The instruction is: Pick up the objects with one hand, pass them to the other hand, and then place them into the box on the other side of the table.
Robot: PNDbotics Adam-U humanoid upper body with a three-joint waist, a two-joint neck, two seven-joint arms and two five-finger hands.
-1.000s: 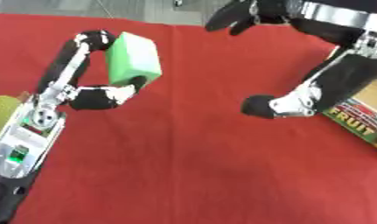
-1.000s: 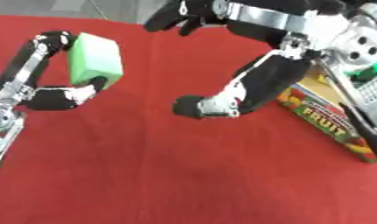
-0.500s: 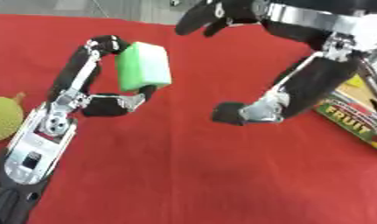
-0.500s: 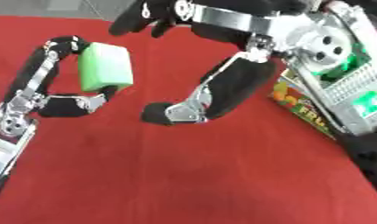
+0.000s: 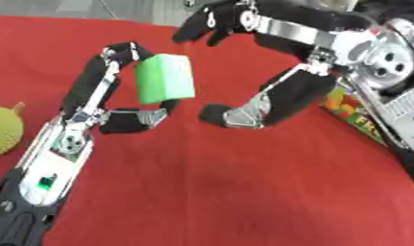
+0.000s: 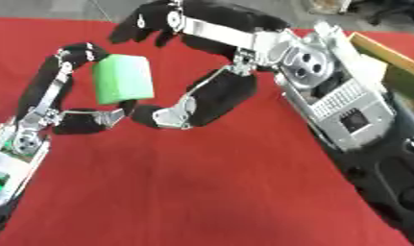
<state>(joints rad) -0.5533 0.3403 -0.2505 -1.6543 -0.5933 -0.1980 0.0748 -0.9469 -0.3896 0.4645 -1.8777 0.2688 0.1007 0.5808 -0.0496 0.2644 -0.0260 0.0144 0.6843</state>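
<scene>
So the left hand [image 5: 117, 103] has the green block [image 5: 165, 78] pinched, fingers curled over its top end and the thumb pressing in from below, holding it up above the red table [image 5: 226, 192]. The block looks about as wide as it is tall in the view, leaning a bit, with its broad plain face toward the camera. No writing or label on it that I can make out.

The right hand [image 6: 197, 103] is right next to it, spread wide open: fingers reach over above the block, thumb tip sits just beside the block's lower right corner. Can't tell if it's actually touching the block; it isn't clamped on anything.

Off at the left edge there's a yellow-green round fruit [image 5: 4, 130] lying on the table. Behind the right arm you can see a bit of a colourful carton [image 5: 357, 120]; lettering's mostly hidden. In the right eye view a wooden box [image 6: 395, 62] sits at the far right.
</scene>
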